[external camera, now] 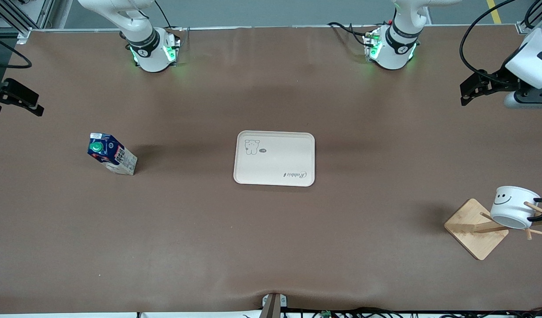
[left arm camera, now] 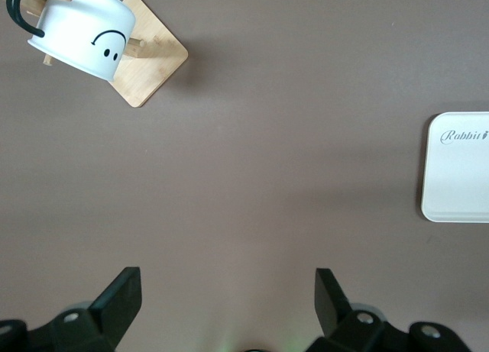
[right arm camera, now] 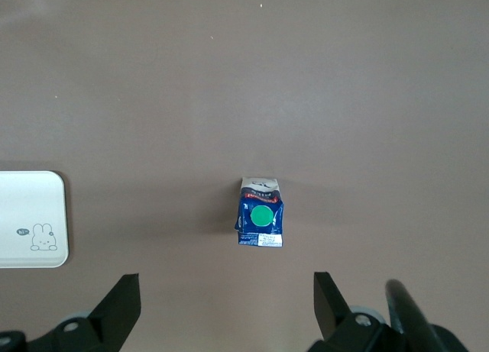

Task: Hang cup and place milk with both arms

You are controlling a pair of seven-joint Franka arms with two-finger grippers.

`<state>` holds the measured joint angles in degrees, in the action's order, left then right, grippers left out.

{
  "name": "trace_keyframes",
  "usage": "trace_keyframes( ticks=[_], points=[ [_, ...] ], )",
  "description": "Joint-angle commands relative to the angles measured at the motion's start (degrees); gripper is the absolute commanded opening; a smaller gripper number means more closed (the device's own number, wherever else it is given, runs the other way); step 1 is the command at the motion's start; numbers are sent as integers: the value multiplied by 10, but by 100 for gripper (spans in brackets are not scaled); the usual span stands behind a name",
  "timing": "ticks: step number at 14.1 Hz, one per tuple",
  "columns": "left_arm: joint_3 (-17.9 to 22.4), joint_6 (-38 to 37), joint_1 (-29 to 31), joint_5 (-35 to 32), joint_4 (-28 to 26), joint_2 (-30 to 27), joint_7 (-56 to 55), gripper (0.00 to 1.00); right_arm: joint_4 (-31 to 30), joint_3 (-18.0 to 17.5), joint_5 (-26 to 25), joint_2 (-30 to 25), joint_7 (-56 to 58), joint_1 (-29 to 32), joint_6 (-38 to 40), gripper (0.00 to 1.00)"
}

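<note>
The milk (external camera: 111, 154), a carton with a dark blue top and a green cap, stands upright on the table toward the right arm's end; it also shows in the right wrist view (right arm camera: 260, 214). The white smiley cup (external camera: 513, 206) hangs by its black handle on a peg of a wooden rack (external camera: 474, 229) toward the left arm's end; it also shows in the left wrist view (left arm camera: 80, 31). My left gripper (external camera: 469, 90) is open and empty, up over the table's edge. My right gripper (external camera: 30, 104) is open and empty over the other end, apart from the milk.
A cream tray (external camera: 274, 158) with a rabbit print lies at the table's middle, nothing on it; it shows in the left wrist view (left arm camera: 458, 169) and the right wrist view (right arm camera: 30, 218). Brown tabletop lies between the tray, the milk and the rack.
</note>
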<state>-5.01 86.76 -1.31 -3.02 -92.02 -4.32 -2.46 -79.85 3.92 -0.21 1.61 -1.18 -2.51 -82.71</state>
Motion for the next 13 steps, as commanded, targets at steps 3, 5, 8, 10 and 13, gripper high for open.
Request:
trace_keyframes(
  ticks=[3,5,8,10,13],
  points=[
    [3,-3,3,27,-11,-16,-7,100,1,-1,-7,-5,-7,5,3,100],
    [3,-2,3,28,-8,-15,-7,100,1,-1,-9,-6,-7,3,2,100],
    [3,-3,3,28,-4,-13,2,100,1,-1,-4,-5,-8,5,4,100],
    [3,-4,3,27,0,-9,4,100,1,-1,-4,-5,-8,5,4,100],
    [5,-3,3,27,4,-6,6,100,0,-1,-5,-5,-8,6,4,100]
  ],
)
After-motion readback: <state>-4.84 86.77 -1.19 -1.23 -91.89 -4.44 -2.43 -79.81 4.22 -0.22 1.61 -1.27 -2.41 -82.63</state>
